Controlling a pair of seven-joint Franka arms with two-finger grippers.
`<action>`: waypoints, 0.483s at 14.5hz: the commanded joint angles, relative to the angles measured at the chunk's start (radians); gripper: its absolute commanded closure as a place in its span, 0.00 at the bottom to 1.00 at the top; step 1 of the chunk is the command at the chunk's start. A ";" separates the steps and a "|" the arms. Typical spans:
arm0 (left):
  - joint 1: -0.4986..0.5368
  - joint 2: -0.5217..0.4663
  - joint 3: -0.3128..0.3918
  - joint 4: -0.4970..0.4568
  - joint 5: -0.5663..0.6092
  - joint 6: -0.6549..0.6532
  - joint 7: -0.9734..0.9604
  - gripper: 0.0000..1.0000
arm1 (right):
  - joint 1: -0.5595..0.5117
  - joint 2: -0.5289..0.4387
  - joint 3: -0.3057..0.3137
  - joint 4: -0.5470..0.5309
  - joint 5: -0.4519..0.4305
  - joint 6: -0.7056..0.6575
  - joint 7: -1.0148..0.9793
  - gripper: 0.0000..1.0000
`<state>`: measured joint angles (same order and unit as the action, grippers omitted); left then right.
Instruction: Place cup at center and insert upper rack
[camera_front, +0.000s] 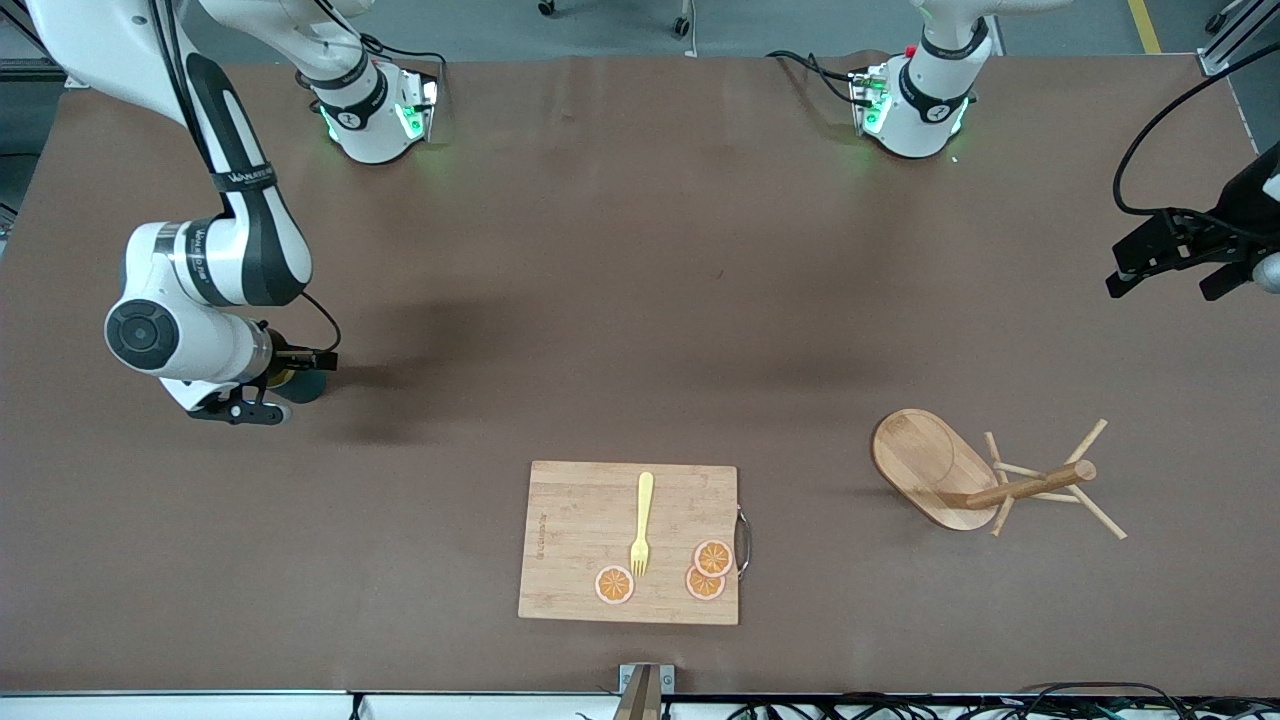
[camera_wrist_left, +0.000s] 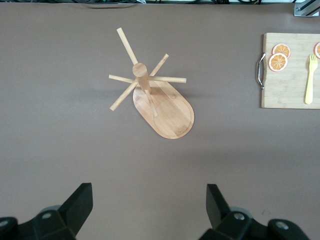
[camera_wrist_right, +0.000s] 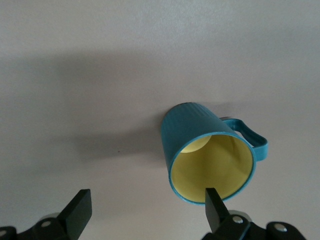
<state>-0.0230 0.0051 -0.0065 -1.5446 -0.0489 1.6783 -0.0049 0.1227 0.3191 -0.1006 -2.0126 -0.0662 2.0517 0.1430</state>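
**Off-centre jaws over the cup, and a rack waiting on its own**

We see the right gripper (camera_wrist_right: 145, 210) with its jaws spread wide and holding nothing. It hangs just above the cup (camera_wrist_right: 210, 157), and one finger (camera_wrist_right: 216, 205) sits over the cup's mustard-yellow mouth while the other stands well clear of the ribbed wall. The cup stands on the table (camera_front: 620, 280) at the right arm's end, its small handle pointing away from the open gap.

We judge the main risk to be this offset. If the jaws drop as they stand, one finger may go inside the rim and grip only the wall, or strike the rim and tip the cup. A shallow pinch could also let the cup swing when it is carried to the centre.

The left gripper (camera_wrist_left: 150, 205) is also open and empty, waiting high over the left arm's end of the table. The upper rack (camera_front: 985, 482) stands upright beneath it, near the cutting board (camera_front: 580, 540) that carries a fork (camera_front: 640, 523) and orange slices (camera_front: 705, 572). Its thin pegs spread around the post, so a careless descent could catch one and topple it.

In the front view the right gripper hides part of the cup (camera_front: 305, 385); some of its teal wall and yellow mouth shows. We cannot make out what the rack should be inserted into.
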 joint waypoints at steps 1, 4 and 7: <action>0.006 0.004 -0.009 0.018 0.006 -0.012 -0.004 0.00 | -0.012 0.015 0.009 -0.014 -0.004 0.013 0.010 0.00; 0.006 0.004 -0.009 0.018 0.006 -0.012 -0.004 0.00 | -0.008 0.043 0.009 -0.014 -0.006 0.007 0.009 0.01; 0.006 0.004 -0.009 0.018 0.006 -0.012 -0.004 0.00 | -0.011 0.066 0.007 -0.008 -0.007 0.011 0.009 0.13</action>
<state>-0.0230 0.0051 -0.0065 -1.5446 -0.0489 1.6783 -0.0049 0.1224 0.3803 -0.1002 -2.0142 -0.0662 2.0523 0.1432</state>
